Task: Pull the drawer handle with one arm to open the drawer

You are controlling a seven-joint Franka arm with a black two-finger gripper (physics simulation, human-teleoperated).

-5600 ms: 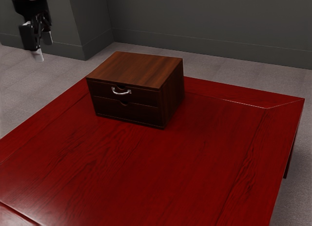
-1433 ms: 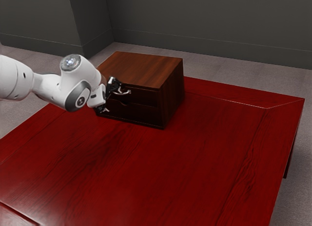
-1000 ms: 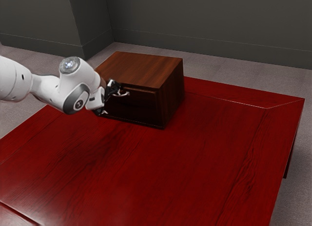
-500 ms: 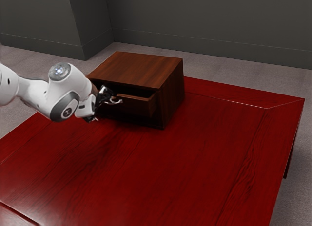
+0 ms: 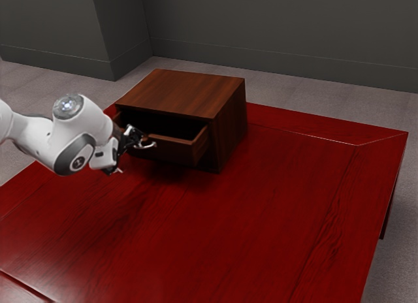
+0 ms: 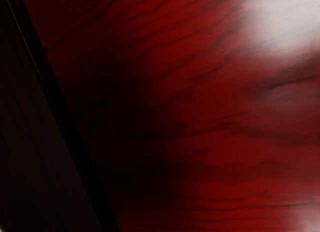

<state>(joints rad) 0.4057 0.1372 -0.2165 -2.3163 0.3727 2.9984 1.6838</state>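
table (image 6: 225, 142): red wood grain, pale glare | cabinet front (image 6: 30, 157): dark, shadow alongside

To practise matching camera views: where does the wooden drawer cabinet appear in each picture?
Exterior view: the cabinet sits upper centre, its top drawer out, the gripper shut on its handle.
Wrist view: probably the dark wood face bordering the red table.
Shared landmark: that table, red-grained in both.

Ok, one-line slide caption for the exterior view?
Franka fingers clamp the handle, top drawer drawn partway out of the wooden cabinet on a red table.
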